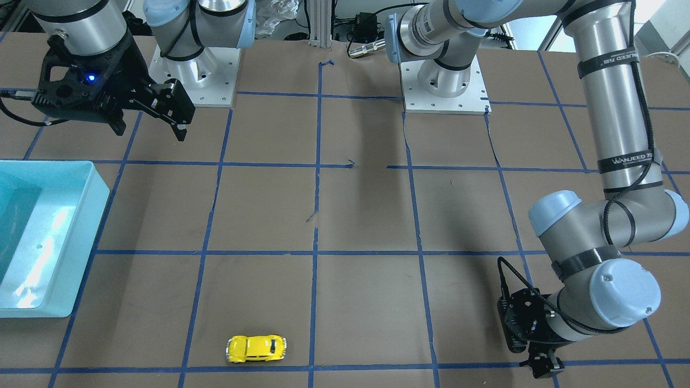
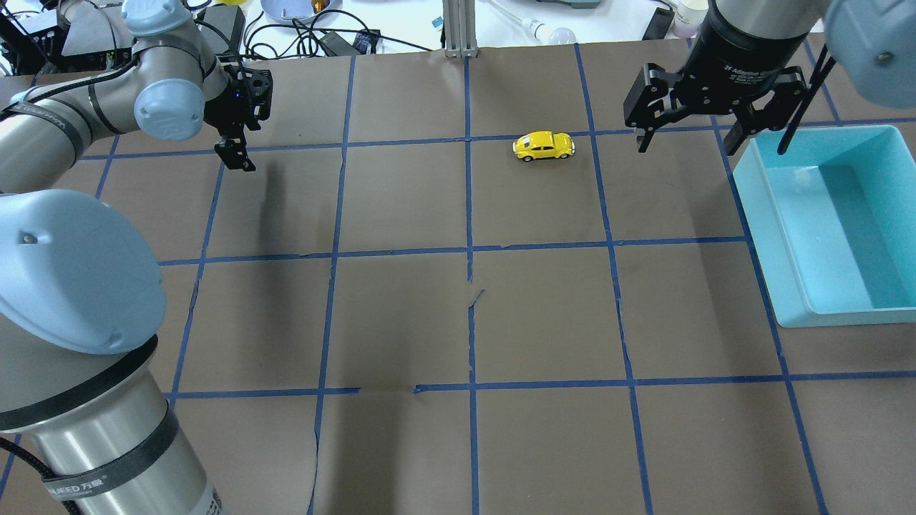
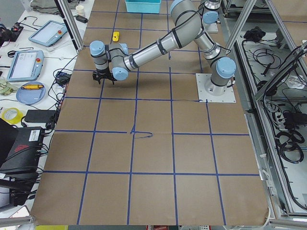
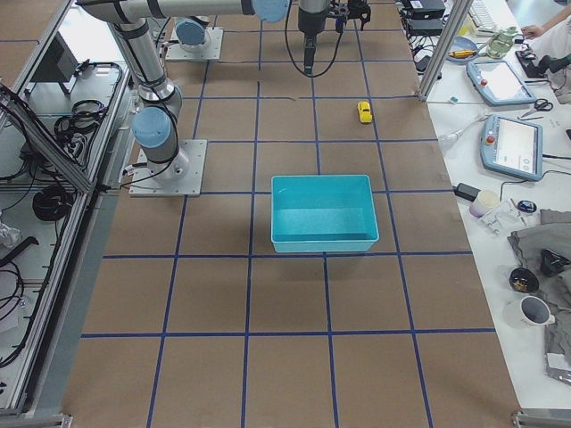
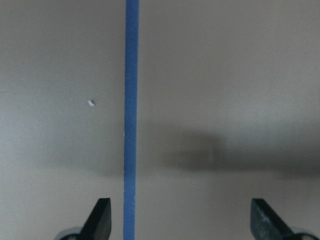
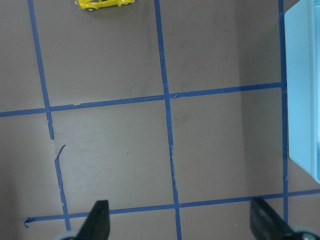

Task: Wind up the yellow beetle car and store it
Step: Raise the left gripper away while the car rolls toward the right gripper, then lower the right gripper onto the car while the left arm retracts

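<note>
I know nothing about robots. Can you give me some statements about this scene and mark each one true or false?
1. The yellow beetle car stands on the table, touched by neither pincer. True.
2. The car lies inside the blue bin. False: it sits on the table, apart from the bin.
3. The right pincer is open. True.
4. The left pincer grips the car. False: it is open over a blue tape line, holding nothing.

Right wrist view's edge clips the yellow beetle car [image 6: 102, 4].
</note>
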Robot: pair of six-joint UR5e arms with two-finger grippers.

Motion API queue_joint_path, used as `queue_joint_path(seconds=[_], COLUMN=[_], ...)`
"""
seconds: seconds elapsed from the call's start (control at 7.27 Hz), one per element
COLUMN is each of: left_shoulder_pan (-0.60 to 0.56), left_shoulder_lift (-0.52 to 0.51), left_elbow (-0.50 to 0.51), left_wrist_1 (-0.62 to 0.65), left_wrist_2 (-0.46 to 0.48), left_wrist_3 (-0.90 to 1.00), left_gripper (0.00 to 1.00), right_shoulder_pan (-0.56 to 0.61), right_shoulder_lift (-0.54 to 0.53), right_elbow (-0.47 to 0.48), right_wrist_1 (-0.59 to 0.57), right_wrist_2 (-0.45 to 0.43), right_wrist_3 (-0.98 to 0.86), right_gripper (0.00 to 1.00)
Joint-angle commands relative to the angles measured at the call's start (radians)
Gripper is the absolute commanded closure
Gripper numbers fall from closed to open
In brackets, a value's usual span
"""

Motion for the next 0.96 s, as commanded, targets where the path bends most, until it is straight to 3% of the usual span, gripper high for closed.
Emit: queue_joint_path(seconds=[0.0, 0.41, 0.55, 0.83], left_shoulder_pan=[-0.03, -0.104, -0.142, -0.235], left_shoulder_lift=[0.052, 0.249, 0.317, 0.433], left_elbow=[-0.03, -0.135, -0.15, -0.156], left_wrist_1=[-0.02, -0.075, -0.107, -0.214], left_wrist_2=[0.006, 0.005, 0.006, 0.003], left_wrist_3=[-0.171, -0.495, -0.651, -0.921], left_gripper=[0.03, 0.03, 0.03, 0.03], right_shoulder_pan=[-0.013, -0.006, -0.006, -0.003], right_shoulder_lift=[0.006, 0.02, 0.076, 0.179], right_elbow=[0.004, 0.009, 0.007, 0.007], right_wrist_1=[0.006, -0.003, -0.061, -0.198], right_wrist_2=[0.0, 0.006, 0.005, 0.015], right_wrist_3=[0.001, -0.001, -0.039, -0.427], right_gripper=[0.0, 0.0, 0.0, 0.0])
